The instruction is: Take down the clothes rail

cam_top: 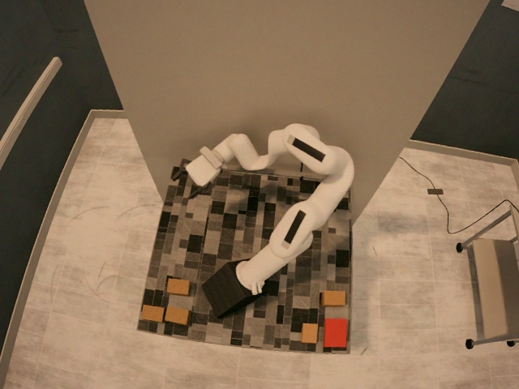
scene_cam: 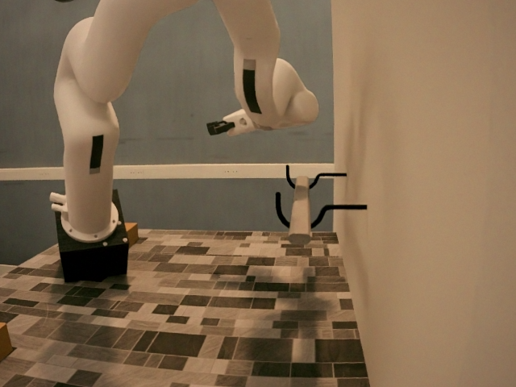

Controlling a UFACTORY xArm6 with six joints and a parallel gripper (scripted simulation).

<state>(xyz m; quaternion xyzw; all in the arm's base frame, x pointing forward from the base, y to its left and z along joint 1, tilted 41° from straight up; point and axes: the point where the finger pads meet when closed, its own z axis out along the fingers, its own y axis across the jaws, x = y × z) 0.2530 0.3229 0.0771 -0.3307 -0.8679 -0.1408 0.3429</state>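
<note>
The beige clothes rail [scene_cam: 299, 208] shows end-on in the exterior view. It rests in two black wall hooks, the near one [scene_cam: 282, 213] and the far one [scene_cam: 288, 176], close to the wall [scene_cam: 416, 166] [cam_top: 251, 62] and above the tiled counter [scene_cam: 208, 300] [cam_top: 188, 234]. My gripper [scene_cam: 214, 126] [cam_top: 186, 182] is open and empty. It is higher than the rail and further out from the wall, towards the rail's far end. From above, the arm and wall hide most of the rail.
The arm stands on a black pedestal [cam_top: 228, 288] [scene_cam: 93, 254] at the counter's front. Several orange blocks [cam_top: 178, 286] [cam_top: 333, 297] and a red block [cam_top: 335, 332] lie along the front edge. A metal cart [cam_top: 490, 288] stands on the floor to the right.
</note>
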